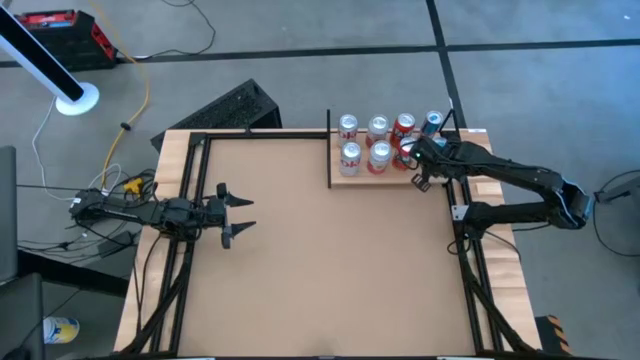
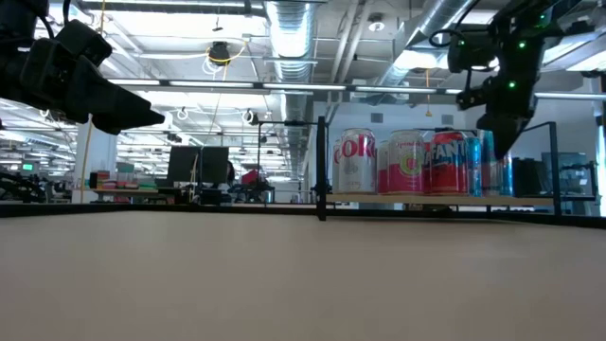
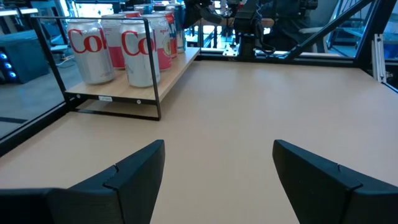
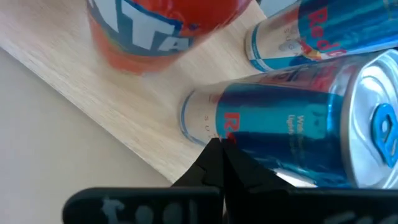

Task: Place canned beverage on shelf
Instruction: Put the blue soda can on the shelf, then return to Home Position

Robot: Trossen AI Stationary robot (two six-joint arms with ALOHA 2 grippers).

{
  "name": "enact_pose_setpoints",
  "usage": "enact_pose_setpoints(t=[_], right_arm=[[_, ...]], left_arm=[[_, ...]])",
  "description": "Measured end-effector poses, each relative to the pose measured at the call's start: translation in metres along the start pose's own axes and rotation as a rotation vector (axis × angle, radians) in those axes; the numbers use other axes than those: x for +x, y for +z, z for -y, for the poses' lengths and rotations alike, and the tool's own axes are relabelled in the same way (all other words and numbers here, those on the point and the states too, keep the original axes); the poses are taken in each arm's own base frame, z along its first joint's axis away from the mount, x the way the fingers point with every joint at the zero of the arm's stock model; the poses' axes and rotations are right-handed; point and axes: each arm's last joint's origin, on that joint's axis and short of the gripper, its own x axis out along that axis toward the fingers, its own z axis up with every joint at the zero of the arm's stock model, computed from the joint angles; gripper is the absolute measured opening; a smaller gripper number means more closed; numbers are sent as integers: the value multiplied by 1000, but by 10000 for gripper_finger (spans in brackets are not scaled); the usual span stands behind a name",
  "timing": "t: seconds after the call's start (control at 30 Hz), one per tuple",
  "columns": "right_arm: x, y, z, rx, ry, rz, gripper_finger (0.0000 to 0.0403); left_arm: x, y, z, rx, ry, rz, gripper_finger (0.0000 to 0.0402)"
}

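The shelf (image 1: 362, 178), a pale wood board with black posts, stands at the table's far right and carries several upright cans (image 1: 378, 128). A slim blue can (image 4: 292, 124) stands on the board (image 4: 124, 106) near its right end, beside a second blue can (image 4: 311, 31) and a red can (image 4: 155, 31). My right gripper (image 4: 221, 146) is over that end (image 1: 413, 152), pointing down, its fingers shut, with its tips beside the nearer blue can (image 2: 488, 166). My left gripper (image 1: 240, 215) hangs open and empty over the table's left part. My right gripper's shut fingertips (image 4: 214, 165) stand against the lower side (image 4: 249, 134) of the nearer blue can, coming from above. I cannot tell whether they touch it. The can stands upright with its base on the board.
Silver, pink and red cans fill the shelf's left and middle (image 3: 134, 53). A black post (image 1: 329, 150) marks the shelf's left end. The brown tabletop (image 1: 330, 270) lies bare between the arms. Black frame rails (image 1: 465, 270) run along the table's sides.
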Motion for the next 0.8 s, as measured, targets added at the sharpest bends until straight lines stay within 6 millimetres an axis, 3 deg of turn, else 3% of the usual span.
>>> enact_pose_setpoints(t=[0.27, 0.5, 0.63, 0.8], right_arm=[[-5, -5, -8, -42, 38, -14, 18], [-25, -7, -18, -57, 90, 39, 19], [-42, -9, -29, -51, 205, 107, 22], [-69, -14, -53, -101, 470, 256, 23]], left_arm=[[0, 0, 0, 0, 0, 0, 284], [0, 0, 0, 0, 0, 0, 284], [0, 0, 0, 0, 0, 0, 284], [0, 0, 0, 0, 0, 0, 284]])
